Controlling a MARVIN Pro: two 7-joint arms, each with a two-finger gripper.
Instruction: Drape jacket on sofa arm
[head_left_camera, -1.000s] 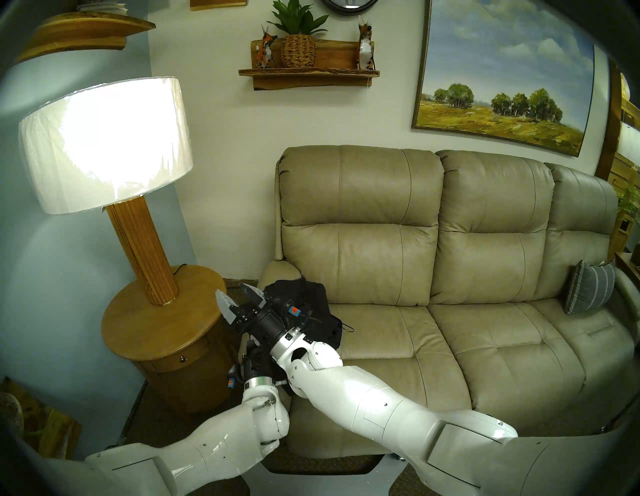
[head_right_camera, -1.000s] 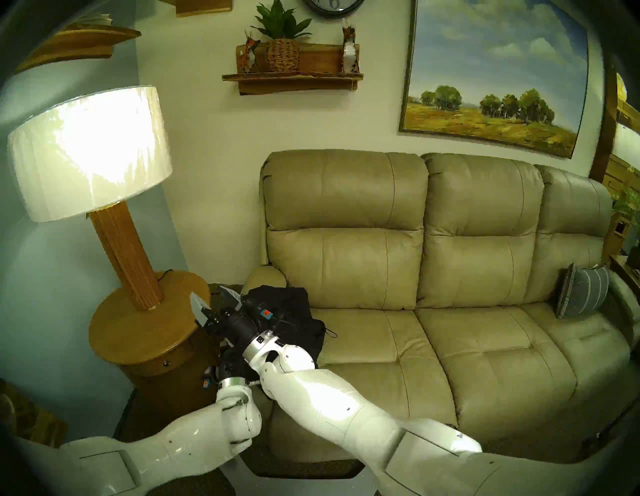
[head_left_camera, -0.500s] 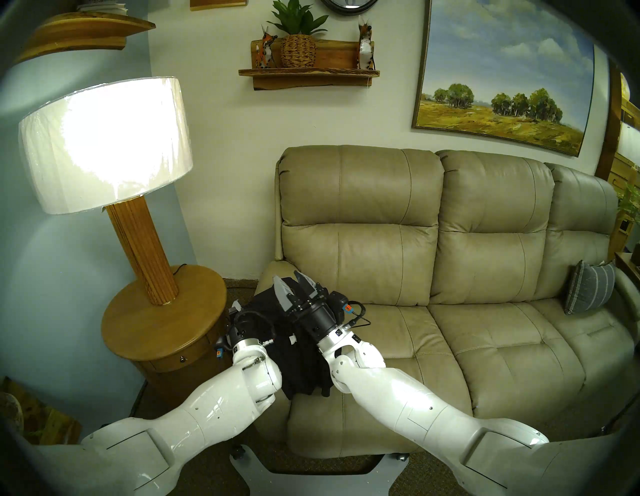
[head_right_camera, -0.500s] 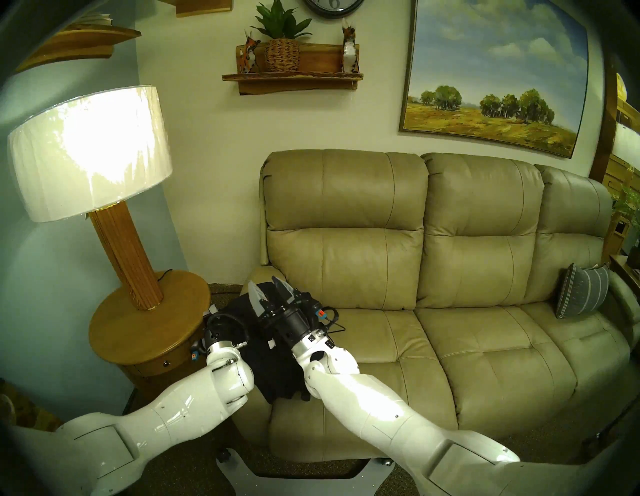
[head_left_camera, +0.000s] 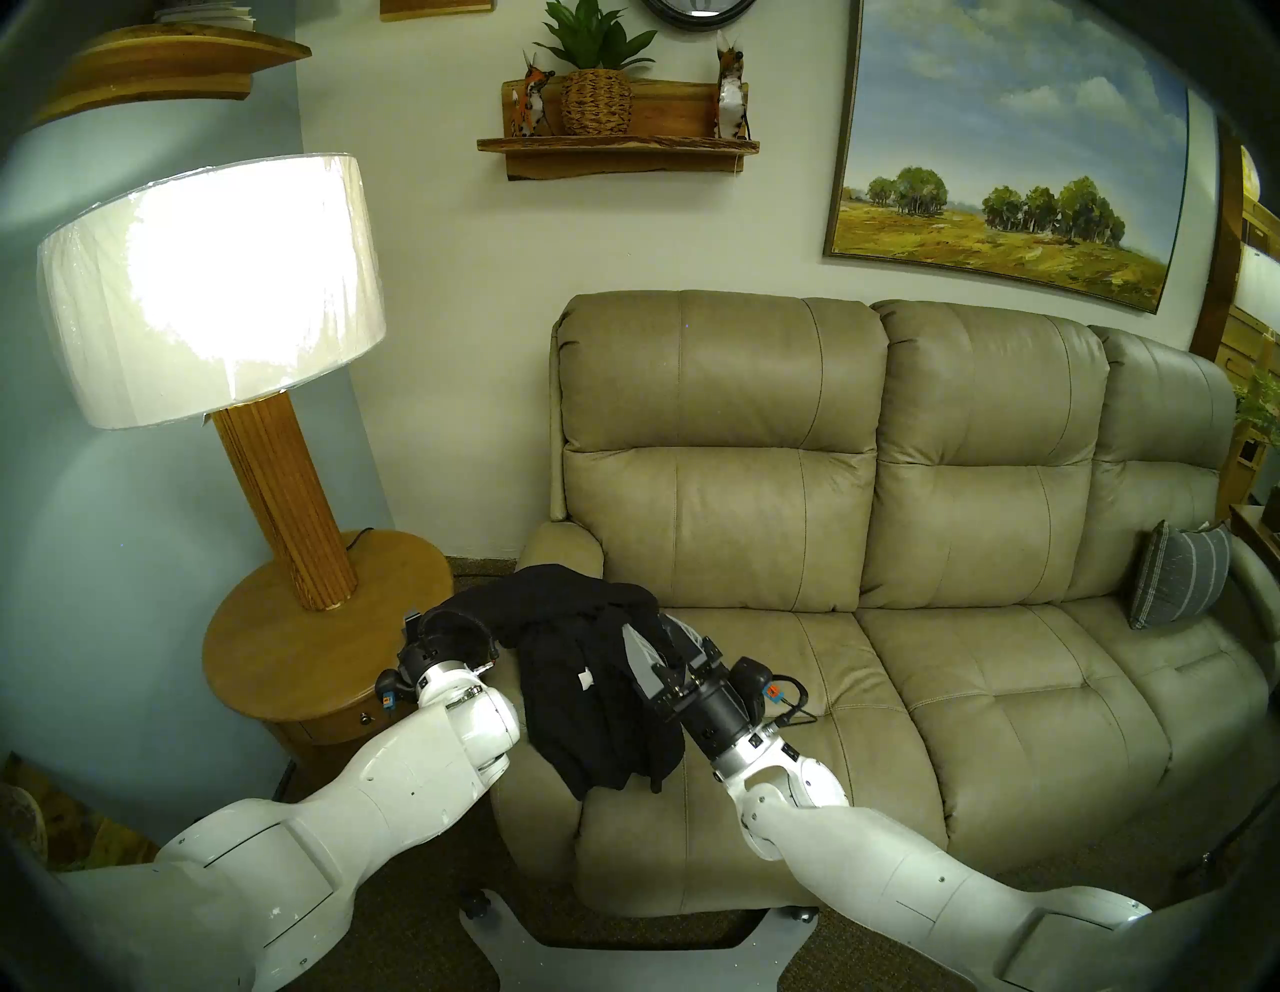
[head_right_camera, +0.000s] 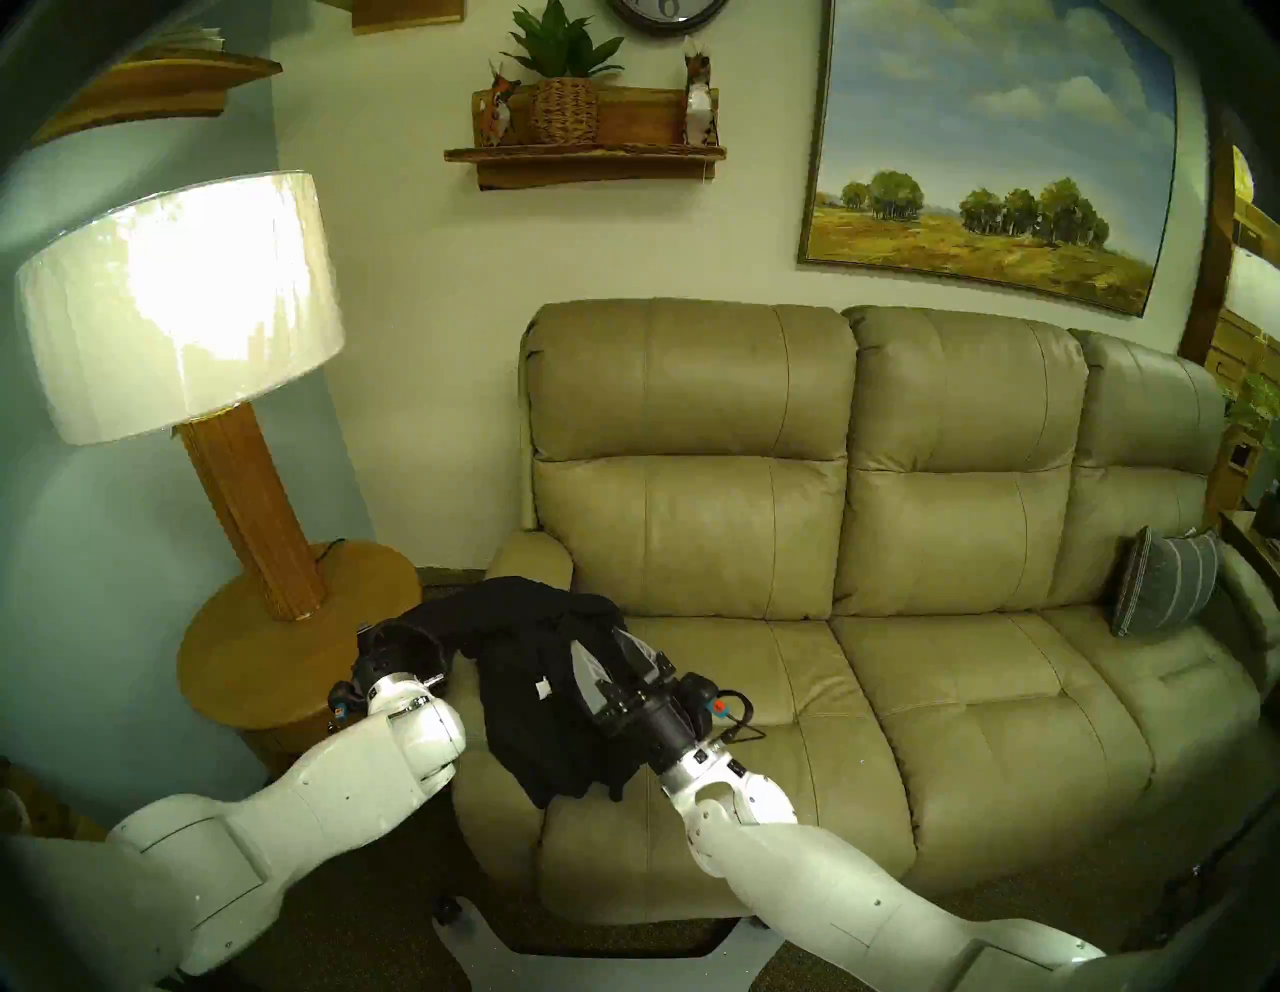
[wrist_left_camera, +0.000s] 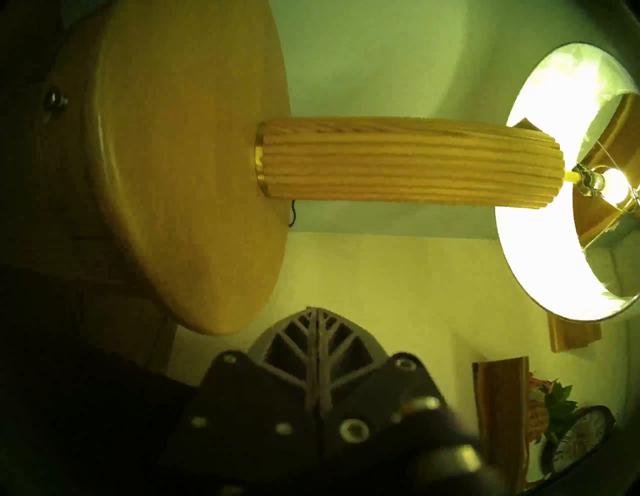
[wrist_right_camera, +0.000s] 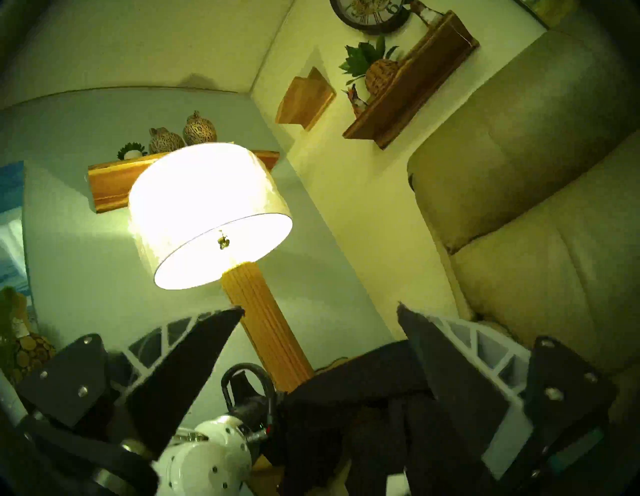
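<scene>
The black jacket (head_left_camera: 589, 693) lies draped across the beige sofa arm (head_left_camera: 561, 547), hanging down its inner side, a small white label showing. One dark fold stretches left toward my left gripper (head_left_camera: 413, 618), which sits by the round table's edge. In the left wrist view that gripper (wrist_left_camera: 317, 313) is shut, with nothing visible between its tips. My right gripper (head_left_camera: 650, 623) stands open at the jacket's right edge, above the seat. In the right wrist view, the right gripper (wrist_right_camera: 320, 308) has the jacket (wrist_right_camera: 363, 398) low between its spread fingers, ungripped.
A round wooden side table (head_left_camera: 277, 665) with a lit lamp (head_left_camera: 208, 291) stands just left of the sofa arm. The three-seat sofa (head_left_camera: 900, 693) stretches right, with a grey striped pillow (head_left_camera: 1177, 575) at its far end. Wall shelves and a painting hang above.
My right arm drew back to the right, off the sofa arm, still open. My left arm moved left toward the table. The jacket now spreads wider over the sofa arm.
</scene>
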